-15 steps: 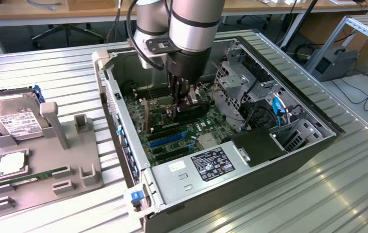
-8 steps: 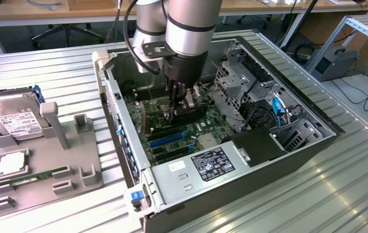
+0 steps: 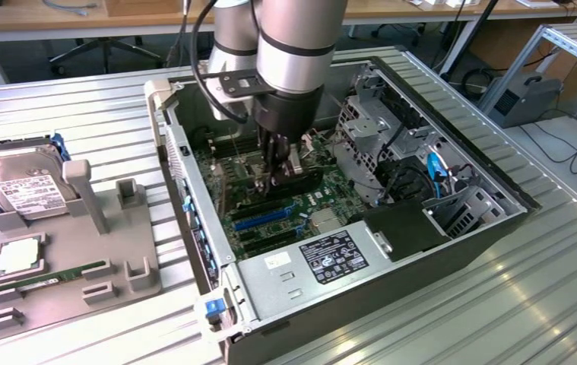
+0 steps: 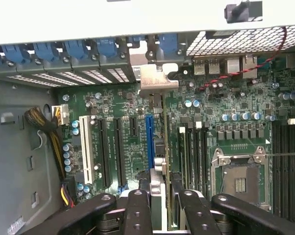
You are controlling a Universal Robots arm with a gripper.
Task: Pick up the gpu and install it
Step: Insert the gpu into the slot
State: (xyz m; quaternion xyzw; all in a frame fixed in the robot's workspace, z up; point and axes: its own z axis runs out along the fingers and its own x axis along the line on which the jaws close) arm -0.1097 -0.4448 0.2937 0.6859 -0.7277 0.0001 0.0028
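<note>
The gpu (image 4: pixel 160 161) is a thin dark green card standing on edge over the motherboard (image 4: pixel 133 103), right beside the blue slot (image 4: pixel 149 139). Its silver bracket (image 4: pixel 157 81) reaches the case's rear wall with the blue clips. My gripper (image 4: pixel 159 198) is shut on the card's middle, one black finger (image 4: pixel 137 208) on each side. In the exterior view the gripper (image 3: pixel 280 173) is low inside the open computer case (image 3: pixel 491 228), above the board's middle. Whether the card's edge sits in a slot, I cannot tell.
At the exterior view's left a grey holder (image 3: pixel 96 251) carries a hard drive (image 3: pixel 20 186), a processor (image 3: pixel 20 258) and a RAM stick (image 3: pixel 60 275). In the case are a power supply (image 3: pixel 318 262), a drive cage (image 3: pixel 369 129), an open processor socket (image 4: pixel 238 178) and a cable bundle (image 4: pixel 44 127).
</note>
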